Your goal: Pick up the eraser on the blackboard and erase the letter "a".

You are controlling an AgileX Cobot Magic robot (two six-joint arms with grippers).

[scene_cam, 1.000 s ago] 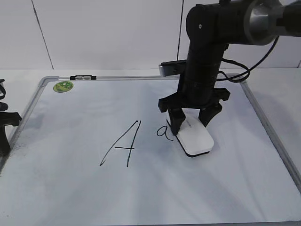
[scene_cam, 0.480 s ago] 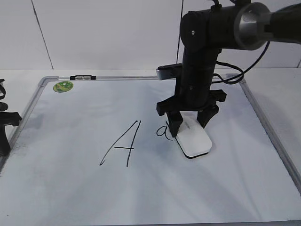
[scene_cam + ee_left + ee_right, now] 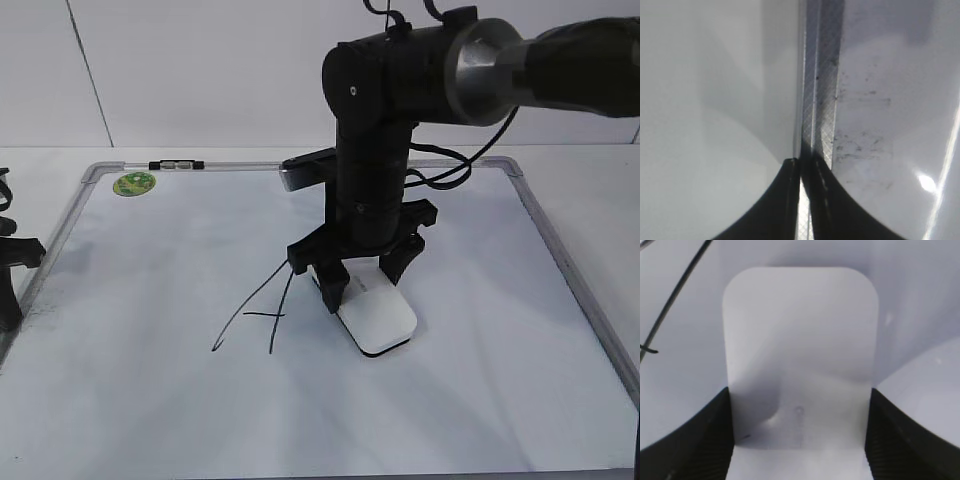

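My right gripper (image 3: 362, 280) is shut on the white eraser (image 3: 378, 318) and holds it flat on the blackboard (image 3: 160, 240), just right of the large capital "A" (image 3: 250, 318). In the right wrist view the eraser (image 3: 800, 355) fills the space between both fingers of the gripper (image 3: 799, 410), and a black stroke of the capital "A" (image 3: 675, 295) shows at upper left. The small letter "a" does not show in any view; its former spot is covered by the gripper and eraser. My left gripper (image 3: 807, 162) is shut and empty over the board's left frame (image 3: 822, 100).
A round green sticker (image 3: 134, 183) and a small black marker clip (image 3: 176, 165) sit at the board's top left. The left gripper (image 3: 10, 290) stays at the board's left edge. The board's grey frame (image 3: 560, 250) runs down the right side.
My right gripper has slid the eraser leftward across the board, over the spot where the small "a" was. The "a" is no longer visible. The left arm has not moved.
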